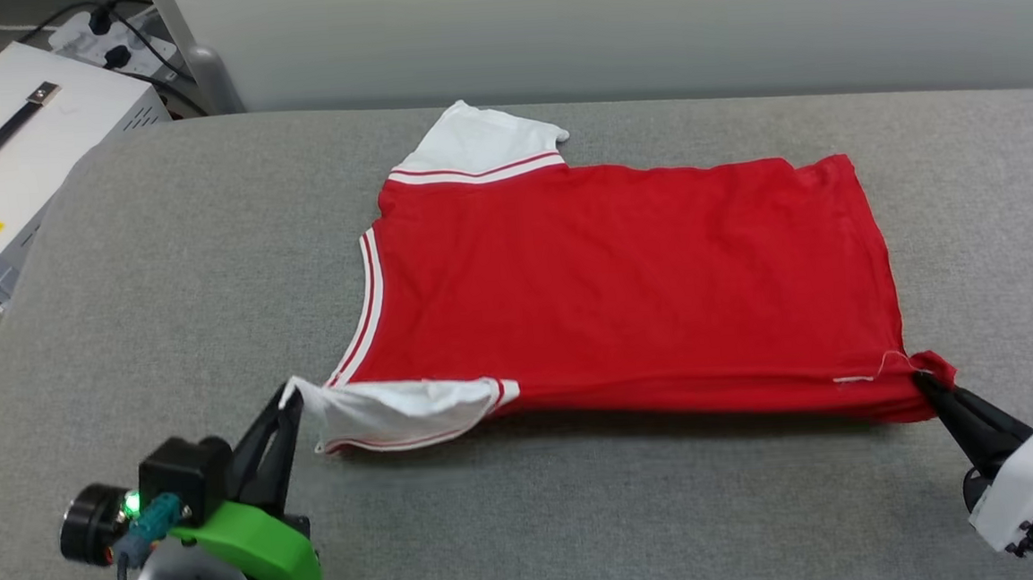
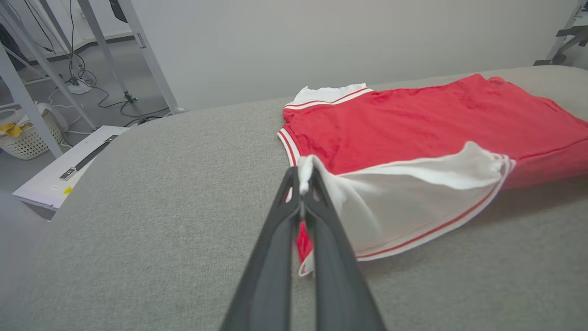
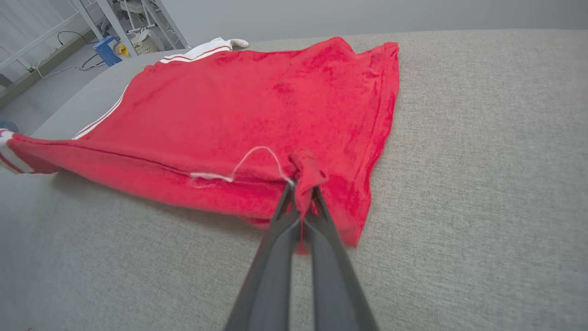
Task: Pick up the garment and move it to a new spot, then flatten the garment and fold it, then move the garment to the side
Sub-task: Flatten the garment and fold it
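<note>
1. the shirt [image 1: 623,274] lies spread on the grey table [image 1: 167,302], plain red side up. its near edge is raised a little off the surface between the two hands.
2. the left hand [image 1: 291,401] is clamped shut on the tip of the near white sleeve [image 1: 398,411]. it holds only a small pinch of cloth, so a sharp pull could slip it free and drop that side.
3. the right hand [image 1: 924,380] is clamped on the near hem corner [image 3: 310,170], also by a small tuft. a loose white thread [image 3: 239,168] just beside it could snag on that hand.
4. if the hands travel unevenly, the fold line would likely skew, or the far side could drag and wrinkle.
5. the sleeve may stretch instead of carrying the red body along, leaving the fold crooked.
</note>
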{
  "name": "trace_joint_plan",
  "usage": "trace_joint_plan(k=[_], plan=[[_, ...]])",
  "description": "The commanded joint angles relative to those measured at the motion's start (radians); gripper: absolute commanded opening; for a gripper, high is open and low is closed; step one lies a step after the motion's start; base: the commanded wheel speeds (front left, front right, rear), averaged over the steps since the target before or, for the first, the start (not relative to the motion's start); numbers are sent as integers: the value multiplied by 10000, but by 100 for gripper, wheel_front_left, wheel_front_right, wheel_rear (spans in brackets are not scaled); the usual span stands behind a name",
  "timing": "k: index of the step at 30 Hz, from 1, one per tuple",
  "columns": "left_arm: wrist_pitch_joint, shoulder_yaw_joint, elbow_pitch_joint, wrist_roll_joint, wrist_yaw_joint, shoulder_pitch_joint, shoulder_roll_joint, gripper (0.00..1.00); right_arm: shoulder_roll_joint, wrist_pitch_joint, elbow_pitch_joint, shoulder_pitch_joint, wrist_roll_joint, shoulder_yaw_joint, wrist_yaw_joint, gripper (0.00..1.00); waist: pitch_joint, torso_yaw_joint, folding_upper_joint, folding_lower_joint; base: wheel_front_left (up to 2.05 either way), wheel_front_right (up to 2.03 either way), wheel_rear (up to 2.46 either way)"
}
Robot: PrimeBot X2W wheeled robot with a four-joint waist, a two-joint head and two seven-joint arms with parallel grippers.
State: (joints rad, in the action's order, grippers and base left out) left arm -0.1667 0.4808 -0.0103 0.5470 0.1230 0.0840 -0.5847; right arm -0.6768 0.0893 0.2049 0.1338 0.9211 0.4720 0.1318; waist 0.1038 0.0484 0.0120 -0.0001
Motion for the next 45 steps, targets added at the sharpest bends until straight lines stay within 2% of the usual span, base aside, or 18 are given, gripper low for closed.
trace_joint_plan(k=[1, 9, 16, 30, 31, 32, 33, 34, 38, 45], plan=[[-66, -82, 192, 27, -119, 458, 23, 0, 102, -186, -36, 277, -138, -97, -11, 0, 409, -76, -120, 1, 0, 0, 0], [-65, 32, 1543, -132, -746, 2336, 296, 0, 607, -1104, 304, 1348, -898, -547, -11, 0, 1431, -199, -120, 1, 0, 0, 0], [-125, 456, 3108, -400, -1368, 3803, 759, 0, 1015, -1748, 977, 2138, -1536, -735, -11, 0, 2064, -181, -120, 1, 0, 0, 0], [-538, 985, 6181, -616, -1930, 5122, 1585, 0, 1586, -2085, 1669, 2537, -2037, -773, -11, 0, 2052, -251, -120, 1, 0, 0, 0], [-567, 996, 6333, -610, -1952, 5162, 1620, 24, 1589, -2078, 1698, 2524, -2037, -796, -11, 0, 2007, -252, -120, 1, 0, 0, 0], [-611, 991, 6515, -614, -1951, 5214, 1656, 88, 1593, -2043, 1729, 2509, -2048, -839, -11, 14, 1947, -258, -120, 1, 0, 0, 0], [-641, 987, 6617, -620, -1948, 5244, 1678, 100, 1588, -1999, 1733, 2504, -2072, -863, -11, 44, 1907, -261, -120, 1, 0, 0, 0], [-700, 966, 6801, -614, -1948, 5297, 1736, 100, 1600, -1940, 1761, 2482, -2078, -936, -11, 100, 1815, -264, -120, 1, 0, 0, 0], [-854, 788, 7048, -484, -1987, 5354, 1925, 100, 1563, -1962, 1616, 2392, -2065, -1011, -11, 100, 1496, -252, -120, 1, 0, 0, 0], [-943, 97, 6425, -31, -2069, 4705, 1938, 100, 1414, -2255, 756, 2225, -3080, -1427, -11, 100, 864, -230, -120, 1, 0, 0, 0]])
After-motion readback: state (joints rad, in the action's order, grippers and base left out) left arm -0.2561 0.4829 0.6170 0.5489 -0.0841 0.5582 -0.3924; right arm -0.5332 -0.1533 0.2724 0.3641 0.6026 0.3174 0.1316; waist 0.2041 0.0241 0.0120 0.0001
